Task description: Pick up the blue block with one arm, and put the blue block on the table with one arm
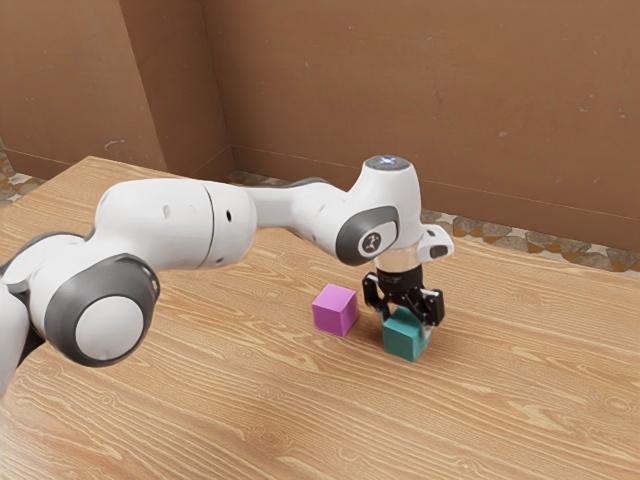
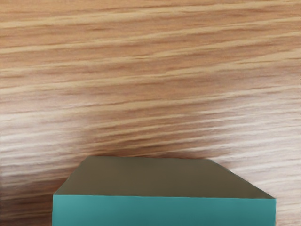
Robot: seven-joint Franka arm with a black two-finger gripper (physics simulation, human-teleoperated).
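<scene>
Grasping step at the blue-green, smooth cubic block [image 1: 403, 344]

The black metal-like pincer [image 1: 406, 322] is directly over the block, but I cannot tell how far open it is, or whether it has hold of it. The block appears to sit on the light wooden surface [image 1: 230, 400], near 1 glossy magenta cube [image 1: 333, 313]. I judge that the pick-up is in hand. The next move calls for a firm grip on 2 opposite sides, then a straight lift, and later a gentle placing.

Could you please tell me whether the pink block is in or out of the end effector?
Out: the pink block rests on the table, clearly apart from the end effector.
</scene>
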